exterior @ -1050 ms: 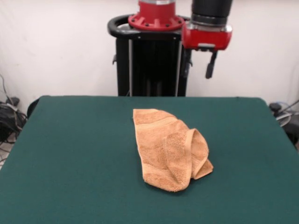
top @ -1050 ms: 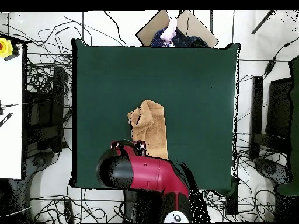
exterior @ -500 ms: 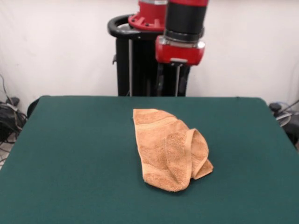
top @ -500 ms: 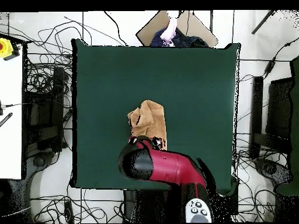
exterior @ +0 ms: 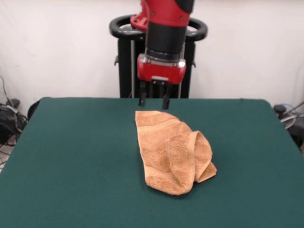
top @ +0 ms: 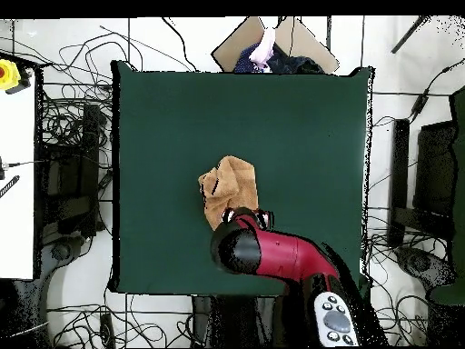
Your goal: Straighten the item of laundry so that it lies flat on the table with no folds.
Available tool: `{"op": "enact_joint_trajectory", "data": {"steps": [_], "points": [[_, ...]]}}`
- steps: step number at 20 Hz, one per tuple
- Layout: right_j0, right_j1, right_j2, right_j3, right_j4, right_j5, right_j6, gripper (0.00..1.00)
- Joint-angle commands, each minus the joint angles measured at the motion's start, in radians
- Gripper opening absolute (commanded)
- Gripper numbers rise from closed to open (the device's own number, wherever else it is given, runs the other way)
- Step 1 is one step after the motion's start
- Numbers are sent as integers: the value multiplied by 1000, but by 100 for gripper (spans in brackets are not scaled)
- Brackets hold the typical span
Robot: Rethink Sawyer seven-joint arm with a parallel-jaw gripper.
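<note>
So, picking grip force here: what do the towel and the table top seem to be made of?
The towel looks like soft terry cloth, orange-tan: a fuzzy looped pile, flatter woven bands, and limp rolled folds. The table seems covered in dark green felt-like fabric: matte, no glare, an even nap. What lies under that cover cannot be seen.

Towel (exterior: 173,152) below jaws was light orange-tan terry, with woven band stripes of same tan running near its edges. Table (exterior: 76,156) under it was plain dark green, felt-like, no pattern. Gripper (exterior: 154,101) had red housing with dark jaws. Arm (top: 272,257) above jaws was red with black segment. Wall behind was white.
</note>
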Motion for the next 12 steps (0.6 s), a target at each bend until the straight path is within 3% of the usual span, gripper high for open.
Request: {"op": "enact_joint_trajectory", "data": {"steps": [1,12], "points": [[-48,141,121,-44,-83,-122,81,100],[-93,233,125,-32,-161,-225,106,100]]}}
